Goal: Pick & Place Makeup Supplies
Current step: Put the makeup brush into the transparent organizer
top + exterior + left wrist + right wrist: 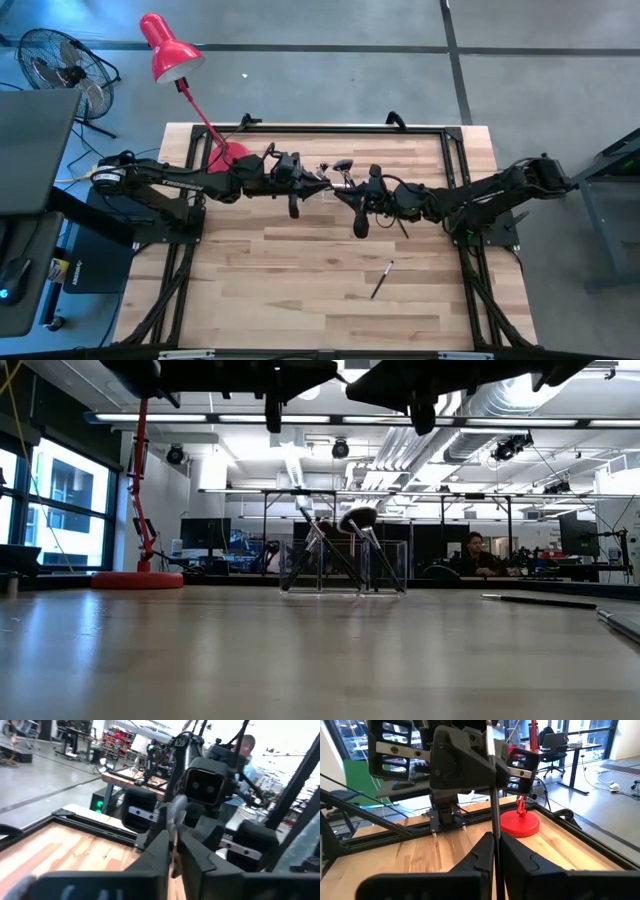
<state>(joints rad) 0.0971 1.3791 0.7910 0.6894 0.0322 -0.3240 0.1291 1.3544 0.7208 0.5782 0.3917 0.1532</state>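
Observation:
My two grippers meet above the middle of the table, tip to tip: the left gripper (322,184) comes from the left, the right gripper (346,192) from the right. Both are shut on one thin makeup brush (494,805) held between them. Just behind them, a small clear holder (343,565) stands on the table. Several makeup supplies lean inside it, one with a fluffy dark head (357,517). One loose liner (381,280) lies flat on the table's near right part. My left gripper pinches the brush between its two fingers, just below a silvery part (173,820) that sticks out past the fingertips. The fingers come level from the table's left and lie across the brush, which is clear of the table. My right gripper pinches the brush's thin dark handle (494,837) between its two fingers, level from the table's right and across the handle. From the fingers the handle runs on past the right gripper's body (465,760). It hangs clear of the table.
A red desk lamp stands with its base (228,157) at the table's far left and its head (168,47) beyond the edge. A black frame (450,140) rims the table. The near half of the wooden top (300,300) is bare apart from the liner. A person (475,555) sits far behind.

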